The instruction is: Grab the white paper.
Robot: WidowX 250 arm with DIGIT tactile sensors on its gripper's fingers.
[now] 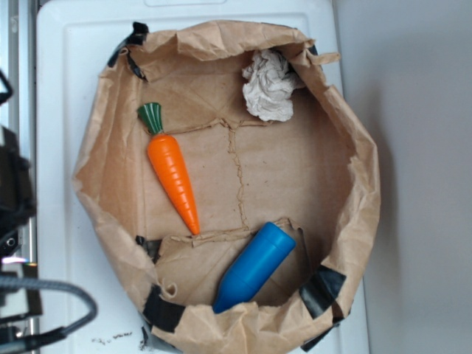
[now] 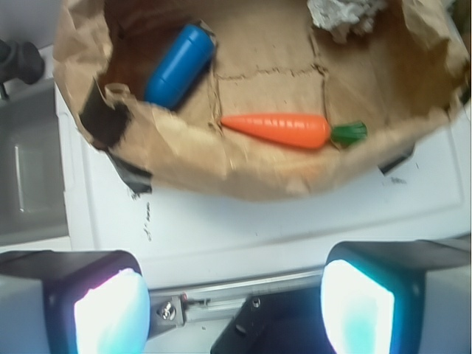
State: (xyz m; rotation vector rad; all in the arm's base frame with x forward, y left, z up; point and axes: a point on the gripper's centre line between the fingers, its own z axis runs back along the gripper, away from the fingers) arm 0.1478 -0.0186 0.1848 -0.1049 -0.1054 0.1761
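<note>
The gripper [image 2: 228,310] gapes wide, empty, over the counter [image 2: 258,228]; the white paper [image 2: 343,15] lies well ahead, beyond the carrot [image 2: 280,130].

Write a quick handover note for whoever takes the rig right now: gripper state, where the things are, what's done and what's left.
Gripper: open, empty, jaws wide apart, back over the white board's edge, outside the bag.
White paper: inside the bag at its far end from the gripper, against the wall, untouched.
Also in the bag: carrot mid-floor, blue bottle lying at the other end.
Done: nothing yet.
Left: reach over the carrot to the paper, lower, close, lift.
</note>
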